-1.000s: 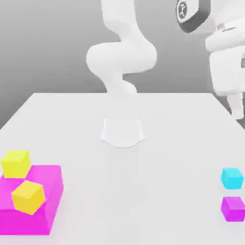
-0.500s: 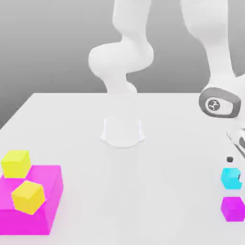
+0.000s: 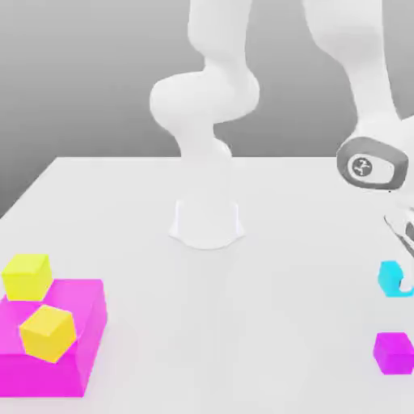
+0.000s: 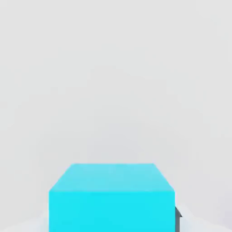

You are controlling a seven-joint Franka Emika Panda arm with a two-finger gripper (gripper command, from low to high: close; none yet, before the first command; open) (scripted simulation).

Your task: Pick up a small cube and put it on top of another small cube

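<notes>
While the arm [image 3: 373, 89] lifts upward, the tool [image 3: 407, 283] is closed on the cyan cube [image 3: 391, 279]

Simulated robot workspace, lab-like; no real room. White robot arm [image 3: 206, 101], base [image 3: 207, 222] on plain pale tabletop [image 3: 242, 323]. Backdrop [image 3: 97, 73] flat gray gradient. Props plain solid-color blocks: magenta box [image 3: 48, 376], yellow cube [image 3: 27, 276], orange-yellow cube [image 3: 48, 333], purple cube [image 3: 394, 353], cyan cube [image 3: 390, 279]. Surfaces untextured, evenly lit, rendered look. Hand view: same cyan cube against plain pale background. Reads as manipulation test scene.
</notes>
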